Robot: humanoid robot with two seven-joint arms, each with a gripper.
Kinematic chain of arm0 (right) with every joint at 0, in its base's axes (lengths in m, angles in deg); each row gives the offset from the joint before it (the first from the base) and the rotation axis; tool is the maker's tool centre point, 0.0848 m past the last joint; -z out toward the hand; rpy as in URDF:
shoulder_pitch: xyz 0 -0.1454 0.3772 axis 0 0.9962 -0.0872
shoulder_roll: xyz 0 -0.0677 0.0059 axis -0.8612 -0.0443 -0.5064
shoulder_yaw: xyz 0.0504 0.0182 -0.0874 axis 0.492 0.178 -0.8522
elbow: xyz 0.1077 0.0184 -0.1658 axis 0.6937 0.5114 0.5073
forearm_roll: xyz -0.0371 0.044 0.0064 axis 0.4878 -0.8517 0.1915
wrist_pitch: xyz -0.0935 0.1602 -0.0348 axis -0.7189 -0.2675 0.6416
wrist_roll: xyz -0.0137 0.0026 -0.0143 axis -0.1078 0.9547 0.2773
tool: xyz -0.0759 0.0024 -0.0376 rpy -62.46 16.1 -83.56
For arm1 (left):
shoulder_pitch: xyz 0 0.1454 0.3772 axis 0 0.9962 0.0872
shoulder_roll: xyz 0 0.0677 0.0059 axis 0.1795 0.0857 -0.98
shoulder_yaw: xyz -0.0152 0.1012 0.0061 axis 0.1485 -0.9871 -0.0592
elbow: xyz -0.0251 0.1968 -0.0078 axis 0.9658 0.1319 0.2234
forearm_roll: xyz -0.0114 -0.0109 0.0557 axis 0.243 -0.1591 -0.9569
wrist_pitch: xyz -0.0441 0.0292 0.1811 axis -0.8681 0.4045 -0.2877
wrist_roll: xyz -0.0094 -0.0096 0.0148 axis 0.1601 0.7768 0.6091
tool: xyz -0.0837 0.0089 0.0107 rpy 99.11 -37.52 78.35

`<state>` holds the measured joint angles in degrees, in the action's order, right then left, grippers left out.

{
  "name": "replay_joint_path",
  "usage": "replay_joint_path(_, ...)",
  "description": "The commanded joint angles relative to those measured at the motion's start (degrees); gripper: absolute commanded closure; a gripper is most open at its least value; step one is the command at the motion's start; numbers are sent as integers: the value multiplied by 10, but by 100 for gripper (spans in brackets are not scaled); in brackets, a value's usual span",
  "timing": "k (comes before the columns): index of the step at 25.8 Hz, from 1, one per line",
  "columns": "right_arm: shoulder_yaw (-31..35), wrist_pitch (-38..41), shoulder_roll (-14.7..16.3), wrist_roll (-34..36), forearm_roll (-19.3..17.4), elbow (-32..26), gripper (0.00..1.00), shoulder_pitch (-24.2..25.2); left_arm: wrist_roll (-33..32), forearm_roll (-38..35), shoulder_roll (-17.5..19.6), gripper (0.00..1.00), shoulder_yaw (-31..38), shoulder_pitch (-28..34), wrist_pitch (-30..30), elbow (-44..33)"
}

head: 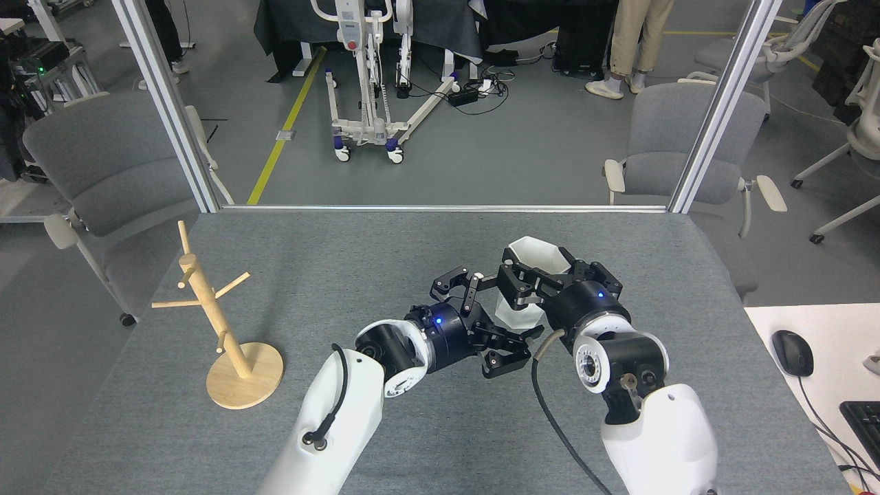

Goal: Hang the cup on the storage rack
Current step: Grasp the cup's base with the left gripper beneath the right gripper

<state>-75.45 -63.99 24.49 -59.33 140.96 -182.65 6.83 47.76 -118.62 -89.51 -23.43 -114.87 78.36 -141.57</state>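
Observation:
The white faceted cup (pixel 535 256) is held well above the grey table right of centre, its mouth facing up. My right gripper (pixel 544 280) is shut on the cup, with dark fingers on both sides of its wall. My left gripper (pixel 483 317) is open right beside the cup's left side, one finger (pixel 455 280) near the rim and the other (pixel 507 357) lower down. Whether it touches the cup I cannot tell. The pale wooden storage rack (pixel 212 311) stands upright on its round base (pixel 256 380) at the table's left, well away from both grippers, its pegs bare.
Grey chairs stand off the table's left (pixel 96 172) and far right (pixel 677 137). Two metal posts (pixel 168 110) rise at the far corners. A white desk (pixel 811 385) with a mouse and keyboard adjoins the right edge. A person's legs (pixel 636 41) are far behind.

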Motion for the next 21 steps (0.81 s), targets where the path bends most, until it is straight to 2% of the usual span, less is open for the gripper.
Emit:
replay_joint_path(1, -4, 6, -2, -1, 0, 0, 100, 1, 0, 1, -2, 1, -16, -4, 8, 15)
replay_joint_path(5, -4, 8, -2, -1, 0, 0, 100, 3, 1, 7, -2, 1, -16, -16, 7, 49)
replay_joint_path(21, -6, 8, -6, 1, 0, -1, 100, 7, 5, 47, -2, 1, -10, -52, -21, 76)
